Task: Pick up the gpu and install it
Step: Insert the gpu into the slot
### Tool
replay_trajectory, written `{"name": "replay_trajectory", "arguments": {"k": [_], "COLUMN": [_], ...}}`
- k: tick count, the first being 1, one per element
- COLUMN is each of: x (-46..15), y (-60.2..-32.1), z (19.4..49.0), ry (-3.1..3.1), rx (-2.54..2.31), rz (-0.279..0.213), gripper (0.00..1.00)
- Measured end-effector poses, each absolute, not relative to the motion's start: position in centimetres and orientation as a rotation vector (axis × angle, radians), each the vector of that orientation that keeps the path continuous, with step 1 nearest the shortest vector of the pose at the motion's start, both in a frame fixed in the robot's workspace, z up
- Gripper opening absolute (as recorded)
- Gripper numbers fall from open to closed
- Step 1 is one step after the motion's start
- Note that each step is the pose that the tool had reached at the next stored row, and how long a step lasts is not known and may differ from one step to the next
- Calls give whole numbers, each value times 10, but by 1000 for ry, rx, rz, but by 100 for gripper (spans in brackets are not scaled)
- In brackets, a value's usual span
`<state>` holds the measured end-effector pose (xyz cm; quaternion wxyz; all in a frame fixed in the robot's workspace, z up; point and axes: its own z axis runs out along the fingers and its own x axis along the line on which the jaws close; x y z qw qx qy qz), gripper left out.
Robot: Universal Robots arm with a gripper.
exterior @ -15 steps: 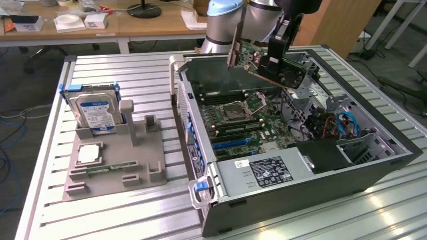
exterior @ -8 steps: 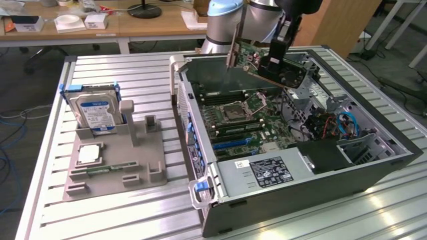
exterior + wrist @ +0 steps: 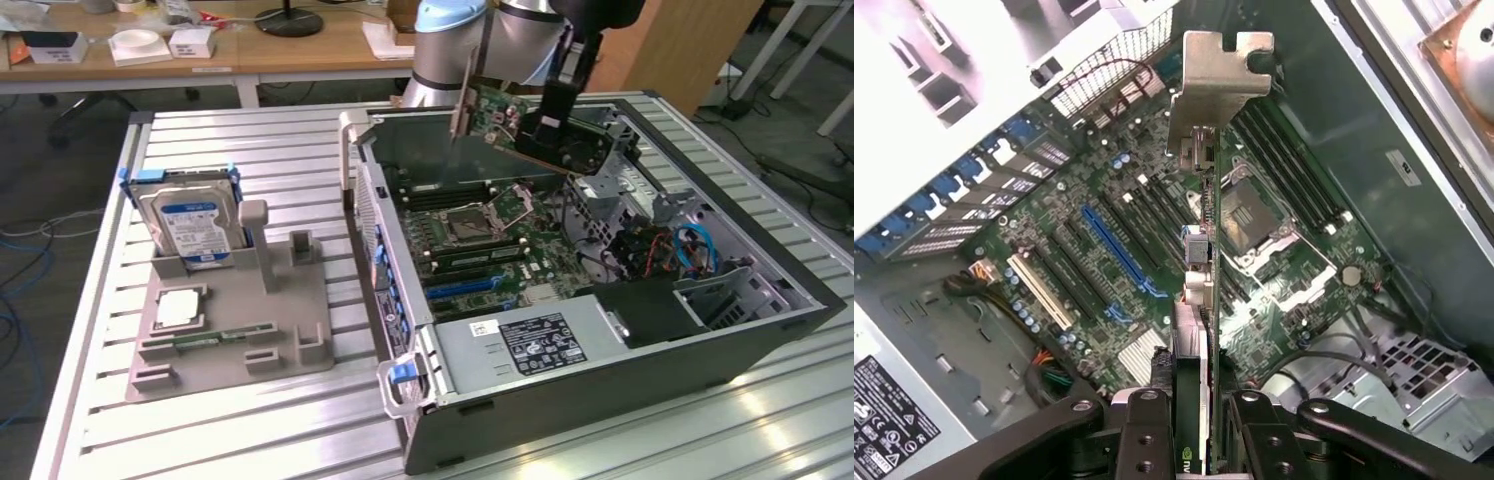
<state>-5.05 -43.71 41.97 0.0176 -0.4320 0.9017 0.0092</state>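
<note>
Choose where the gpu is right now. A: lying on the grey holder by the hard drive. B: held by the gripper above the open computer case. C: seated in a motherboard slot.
B: the gripper clamps the gpu, which hangs tilted above the motherboard, not seated in it.

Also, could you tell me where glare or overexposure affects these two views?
Exterior view: light glares off the table slats beside the computer case. Wrist view: a pale metal panel is washed out white; the gpu between the fingers catches glare along its edge.
</note>
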Motion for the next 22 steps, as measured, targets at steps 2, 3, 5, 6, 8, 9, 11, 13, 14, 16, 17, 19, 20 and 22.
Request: {"name": "replay_trajectory", "arguments": {"k": [2, 3, 5, 6, 8, 9, 11, 13, 14, 16, 17, 19, 20, 22], "x": [-51, -51, -51, -51, -51, -51, -51, -51, -51, -51, -51, -51, -51, -51], "y": [-437, -437, -437, -437, -437, -437, -437, -437, -437, -437, -437, -437, -437, -437], "z": [420, 420, 420, 420, 420, 420, 420, 420, 420, 420, 420, 420, 420, 420], "ry": [2791, 2786, 2773, 2768, 2757, 2751, 2737, 2723, 2715, 2697, 2688, 2671, 2661, 2640], "rx": [-1363, -1375, -1400, -1411, -1431, -1444, -1469, -1496, -1510, -1542, -1559, -1589, -1605, -1639], "rz": [29, 30, 31, 31, 32, 32, 33, 34, 34, 35, 35, 36, 36, 37], "gripper": [27, 27, 27, 27, 27, 27, 27, 27, 27, 27, 27, 27, 27, 27]}}
